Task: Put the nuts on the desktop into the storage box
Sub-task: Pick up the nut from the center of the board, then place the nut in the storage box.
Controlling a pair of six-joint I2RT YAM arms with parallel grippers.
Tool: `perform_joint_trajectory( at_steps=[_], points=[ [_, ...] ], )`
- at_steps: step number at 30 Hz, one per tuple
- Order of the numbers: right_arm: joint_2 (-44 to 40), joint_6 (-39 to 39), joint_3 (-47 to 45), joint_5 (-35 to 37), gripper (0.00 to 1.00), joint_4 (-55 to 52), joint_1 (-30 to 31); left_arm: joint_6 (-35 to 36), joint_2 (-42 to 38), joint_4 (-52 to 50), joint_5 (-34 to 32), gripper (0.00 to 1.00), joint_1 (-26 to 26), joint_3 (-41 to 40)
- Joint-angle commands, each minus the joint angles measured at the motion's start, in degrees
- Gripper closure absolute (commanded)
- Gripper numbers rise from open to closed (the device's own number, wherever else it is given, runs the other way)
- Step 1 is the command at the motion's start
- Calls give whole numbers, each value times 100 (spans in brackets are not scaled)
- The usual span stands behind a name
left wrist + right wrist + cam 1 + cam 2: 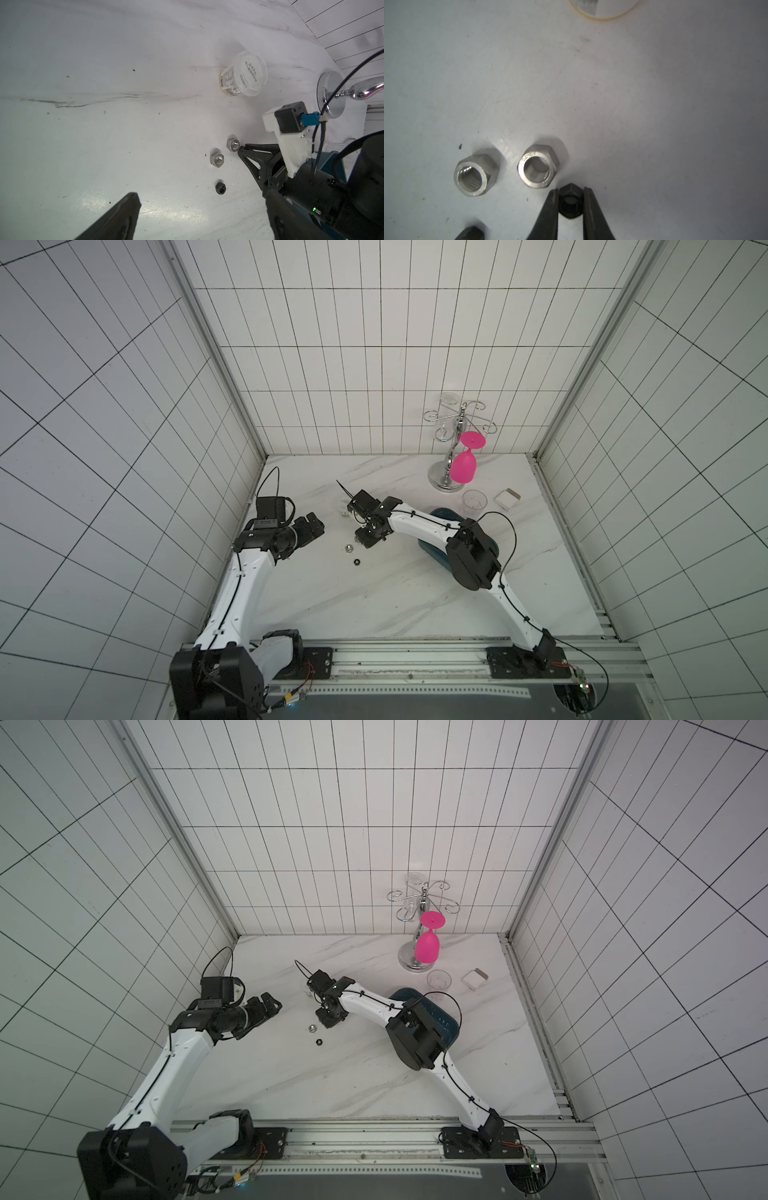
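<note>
Black nut (570,204): pinched by right gripper (571,189), fingertips closed on it, low at desktop (654,104).
Silver nuts (538,166): two, loose, just ahead of fingertips.
Storage box (407,995): behind gripper, under its arm.
Risk: the shallow pinch may slip; lifting could nudge the neighbouring nut.

The nuts (538,166) are silver or black, desktop (374,593) white grey-veined, storage box (449,1027) teal.

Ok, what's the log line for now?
right gripper: shut on black nut | left gripper: open | desktop: two silver nuts, second black nut
</note>
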Motion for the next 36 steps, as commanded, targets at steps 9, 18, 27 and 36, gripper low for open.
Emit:
perform_joint_trajectory(
  at_steps=[9, 18, 27, 36],
  points=[
    [-2499, 664, -2280, 445, 81, 893, -271, -388, -22, 687, 195, 2, -1108, 11],
    [-4431, 1227, -4557, 865, 81, 765, -1497, -741, 428, 1422, 10, 2, -2289, 84],
    [-4882, 1732, -5655, 1361, 81, 258, -2753, -1092, 990, 1860, -128, 2, -2679, 242],
    [-4733, 1702, -5818, 1351, 63, 322, -3126, -987, 1130, 1714, -214, 2, -2727, 502]
  ],
)
